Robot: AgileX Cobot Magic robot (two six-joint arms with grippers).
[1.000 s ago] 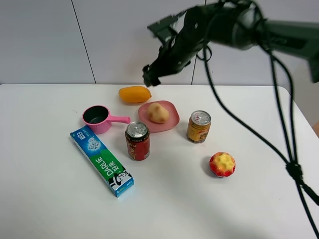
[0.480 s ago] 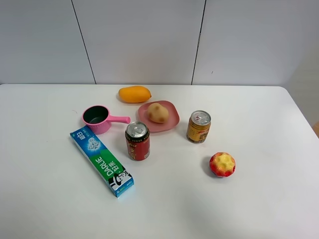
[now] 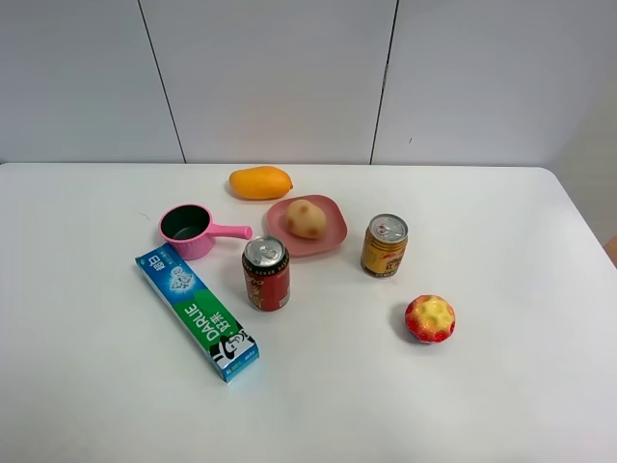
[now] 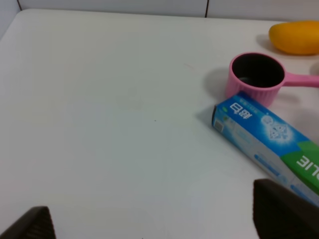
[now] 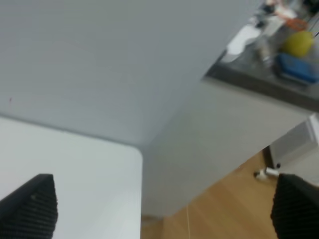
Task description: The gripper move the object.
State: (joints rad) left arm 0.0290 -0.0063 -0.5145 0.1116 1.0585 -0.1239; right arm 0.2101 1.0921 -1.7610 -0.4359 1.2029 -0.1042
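Note:
The tan potato lies on a small pink plate at the back middle of the white table. No arm or gripper shows in the exterior high view. My left gripper is open and empty, with only its two dark fingertips in its view, over the table's left part near the toothpaste box. My right gripper is open and empty; its view shows the wall and the table's corner. The potato is in neither wrist view.
An orange-yellow mango lies behind the plate. A pink pan, a blue-green toothpaste box, a red can, a yellow can and a red-and-yellow bumpy fruit stand around it.
One second ago the right arm hung over the mango and plate; it has since pulled out of the exterior view. The objects on the table have not moved.

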